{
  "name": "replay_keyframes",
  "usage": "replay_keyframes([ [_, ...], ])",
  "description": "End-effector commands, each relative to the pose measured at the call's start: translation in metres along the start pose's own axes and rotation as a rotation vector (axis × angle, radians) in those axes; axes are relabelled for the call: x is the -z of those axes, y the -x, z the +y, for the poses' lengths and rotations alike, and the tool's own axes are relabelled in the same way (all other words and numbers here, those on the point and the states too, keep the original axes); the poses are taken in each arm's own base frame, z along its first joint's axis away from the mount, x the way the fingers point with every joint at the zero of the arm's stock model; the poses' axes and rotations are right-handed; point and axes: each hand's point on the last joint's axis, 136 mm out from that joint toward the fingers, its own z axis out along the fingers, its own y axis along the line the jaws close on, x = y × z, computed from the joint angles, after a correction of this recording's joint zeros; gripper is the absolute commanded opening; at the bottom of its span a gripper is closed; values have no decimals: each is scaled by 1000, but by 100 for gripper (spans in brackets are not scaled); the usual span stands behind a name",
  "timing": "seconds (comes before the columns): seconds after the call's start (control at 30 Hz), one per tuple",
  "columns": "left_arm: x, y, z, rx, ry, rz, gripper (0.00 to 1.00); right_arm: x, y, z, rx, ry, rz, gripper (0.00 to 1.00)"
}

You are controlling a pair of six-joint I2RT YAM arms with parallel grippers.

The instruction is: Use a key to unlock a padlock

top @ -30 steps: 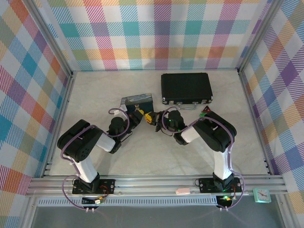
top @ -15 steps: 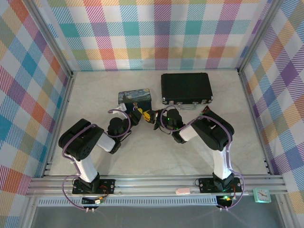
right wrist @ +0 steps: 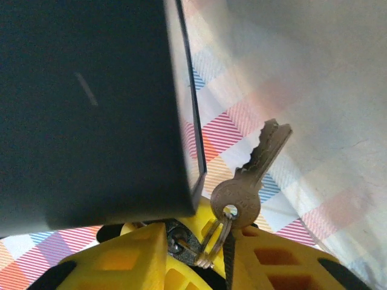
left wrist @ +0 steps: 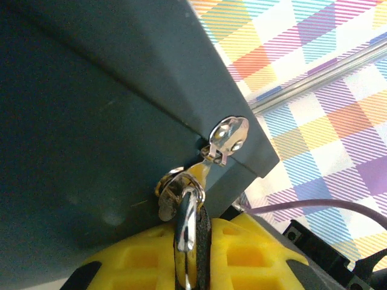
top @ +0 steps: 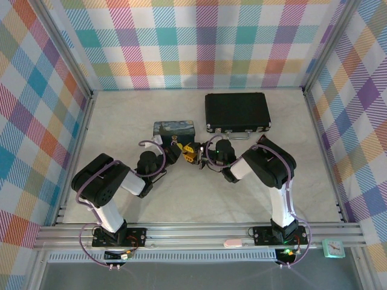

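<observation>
Left tool is clamped almost fully closed on the padlock, pinching its thin silvery shackle, presumably to steady it for the key. Right tool has the key's ring between its fingers, a second key's blade pointing outward. Whether those jaws actually grip cannot be told. Both meet tip to tip above the table, with the key already in the padlock.

I see two arms here, the left arm and the right arm; one blue tin, one black case, one padlock and two keys.
</observation>
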Motion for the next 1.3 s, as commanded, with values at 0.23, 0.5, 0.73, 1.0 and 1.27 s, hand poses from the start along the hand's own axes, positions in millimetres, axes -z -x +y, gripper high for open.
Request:
replay_keyframes([
  [0.23,11,3,4,25,173,48,0,28,7,-18,272,-168,-57,45],
  [0.5,20,-21,20,2,263,168,0,47,3,-22,511,-397,-87,49],
  [0.73,23,-49,39,-36,334,253,0,77,-2,-1,758,-543,-152,51],
  [1.0,20,-45,40,-15,342,219,47,87,-9,7,905,-608,-147,52],
  [1.27,55,-21,47,5,442,161,77,81,-18,3,986,-651,-126,55],
])
